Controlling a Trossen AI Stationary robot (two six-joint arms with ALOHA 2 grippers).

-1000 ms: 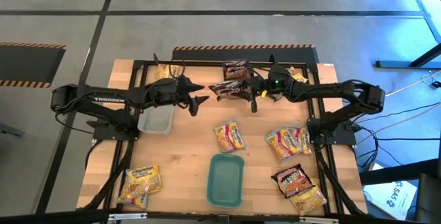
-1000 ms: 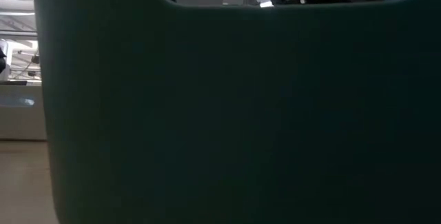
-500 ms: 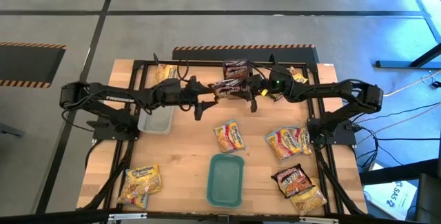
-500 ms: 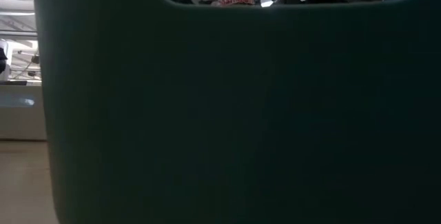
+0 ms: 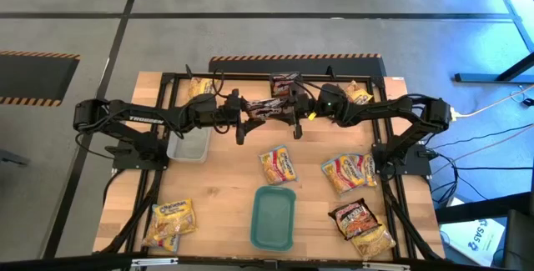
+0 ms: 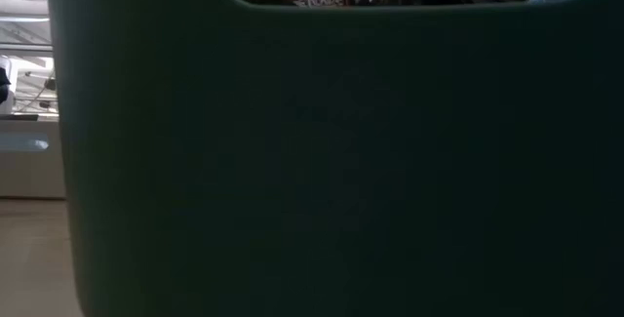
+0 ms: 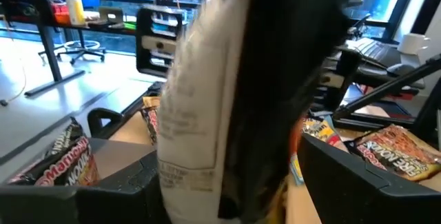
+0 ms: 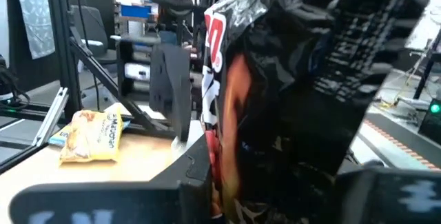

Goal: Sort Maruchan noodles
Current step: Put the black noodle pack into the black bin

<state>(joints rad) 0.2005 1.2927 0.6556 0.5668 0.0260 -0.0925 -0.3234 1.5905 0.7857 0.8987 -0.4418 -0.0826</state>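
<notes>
A dark packet (image 5: 269, 107) hangs over the back of the surface (image 5: 225, 196), between the left gripper (image 5: 244, 122) and the right gripper (image 5: 294, 117), only the right one seemingly clamped on it. Risk: if the grippers pull apart or one lets go early, the slick, crinkly film could tear or slip, dropping the flat packet outside the tub (image 5: 188, 145). The other packets lie scattered around the smooth teal tray (image 5: 274, 218).

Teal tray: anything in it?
Empty: the teal tray shows only bare floor from above; the nearest noodle packet lies outside it.
</notes>
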